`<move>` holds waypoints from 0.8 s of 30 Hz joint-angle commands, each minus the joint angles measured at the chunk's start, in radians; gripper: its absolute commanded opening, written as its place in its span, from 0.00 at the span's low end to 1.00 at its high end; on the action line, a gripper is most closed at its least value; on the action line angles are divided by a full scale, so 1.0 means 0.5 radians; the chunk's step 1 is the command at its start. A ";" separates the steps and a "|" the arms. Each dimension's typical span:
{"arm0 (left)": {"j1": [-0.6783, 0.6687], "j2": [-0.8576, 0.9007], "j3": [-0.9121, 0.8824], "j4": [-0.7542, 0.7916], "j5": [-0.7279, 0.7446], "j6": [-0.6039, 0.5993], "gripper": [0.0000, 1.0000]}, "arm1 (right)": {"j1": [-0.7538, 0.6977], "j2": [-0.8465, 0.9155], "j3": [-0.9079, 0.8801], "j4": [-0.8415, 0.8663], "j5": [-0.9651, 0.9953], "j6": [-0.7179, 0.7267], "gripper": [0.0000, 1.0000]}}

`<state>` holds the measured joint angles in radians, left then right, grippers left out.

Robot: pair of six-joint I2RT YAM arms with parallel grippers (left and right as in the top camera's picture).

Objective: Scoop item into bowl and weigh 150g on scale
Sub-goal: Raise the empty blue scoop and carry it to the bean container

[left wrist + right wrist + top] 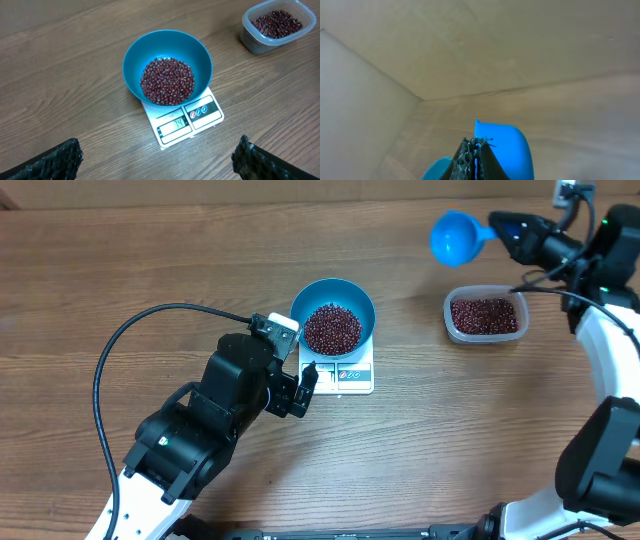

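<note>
Beans point(331, 327) sit in bowl point(305, 298) on scale point(355, 377); display looks short. Your right claw point(476, 150) pinches scoop point(455, 238), apparently empty: dip into tub point(452, 320), carry level, tip slowly. Left claw point(156, 157) is spread; don't touch the scale.

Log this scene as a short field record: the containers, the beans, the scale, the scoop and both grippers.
bowl: teal bowl sits on the scale
beans: a heap in the bowl, more in the clear tub
scale display: lit, reads about 74
scoop: blue scoop, raised beyond the tub, looks empty
right gripper: shut on the scoop's handle
left gripper: open, holding nothing, near the scale's front
surface: wooden table
</note>
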<state>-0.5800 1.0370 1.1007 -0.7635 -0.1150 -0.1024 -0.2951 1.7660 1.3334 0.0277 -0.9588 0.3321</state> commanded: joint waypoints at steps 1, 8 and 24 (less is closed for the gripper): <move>0.009 -0.006 0.008 0.007 0.017 -0.020 1.00 | -0.163 -0.061 0.021 -0.215 -0.014 -0.322 0.04; 0.009 -0.006 0.008 0.007 0.017 -0.020 1.00 | -0.270 -0.061 0.021 -0.721 0.150 -0.746 0.04; 0.009 -0.006 0.008 0.007 0.017 -0.020 0.99 | -0.102 -0.061 0.021 -1.337 0.894 -1.209 0.04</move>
<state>-0.5800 1.0370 1.1007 -0.7631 -0.1150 -0.1024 -0.3706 1.7626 1.3350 -0.6422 -0.5877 -0.2314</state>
